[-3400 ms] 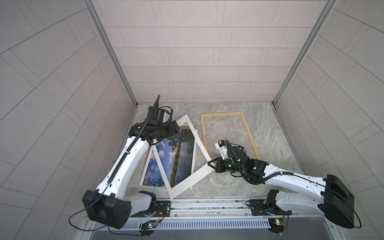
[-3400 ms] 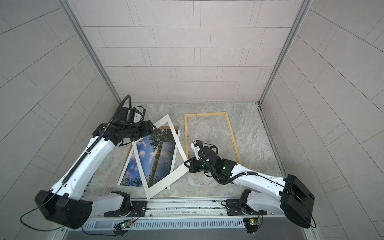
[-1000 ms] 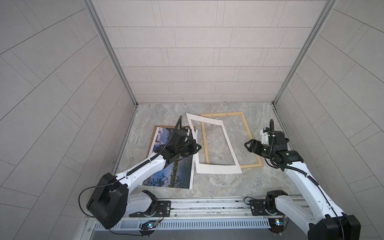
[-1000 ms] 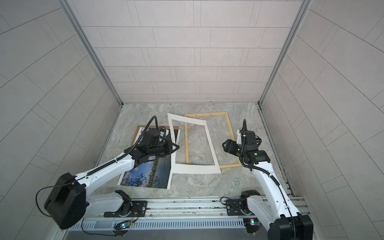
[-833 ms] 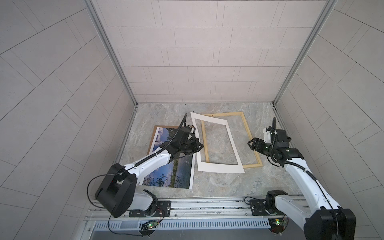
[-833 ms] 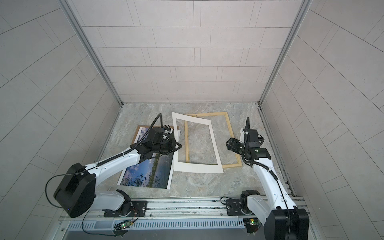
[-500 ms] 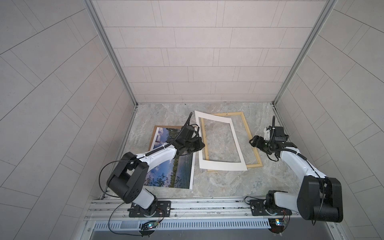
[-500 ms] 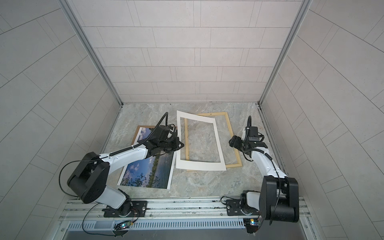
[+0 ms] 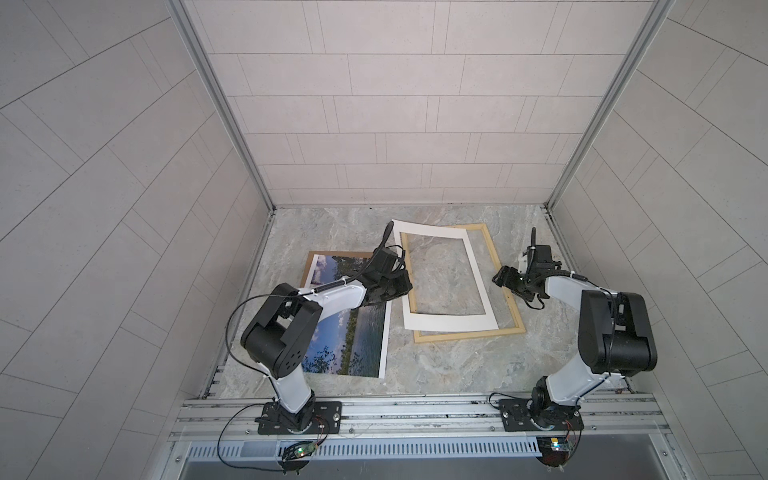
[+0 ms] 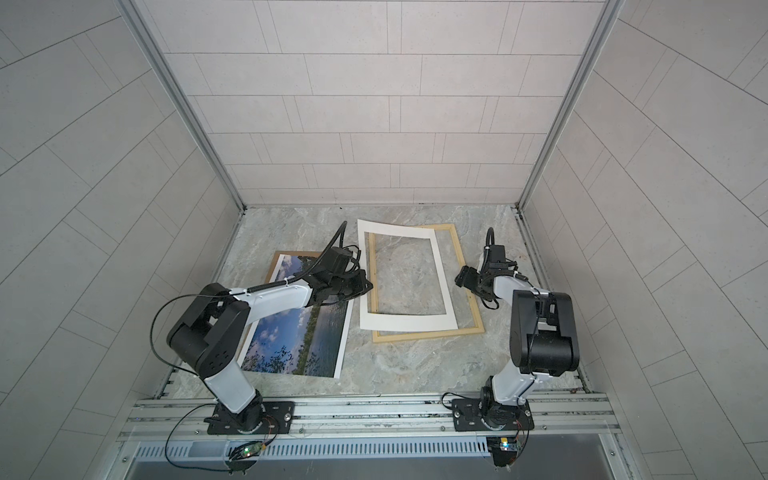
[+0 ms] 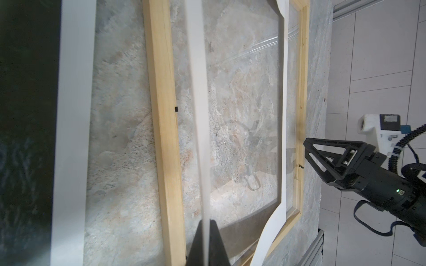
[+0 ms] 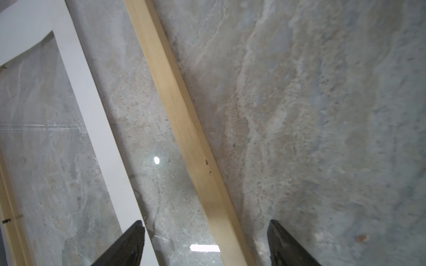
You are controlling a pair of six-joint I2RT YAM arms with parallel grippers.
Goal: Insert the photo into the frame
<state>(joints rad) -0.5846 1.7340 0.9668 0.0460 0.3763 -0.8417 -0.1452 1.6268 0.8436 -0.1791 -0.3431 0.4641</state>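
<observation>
On marble tabletop (image 9: 457, 374), one photo (image 9: 357, 336), one frame (image 9: 469, 335), one white mat (image 9: 449, 323)

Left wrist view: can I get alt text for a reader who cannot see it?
The shut left hand pinches one edge of a white mat board, which spans the pale wooden frame on a marble table. The photo, dark water with a white border, lies beside the frame, and the open right hand hovers by the frame's far bar.
</observation>
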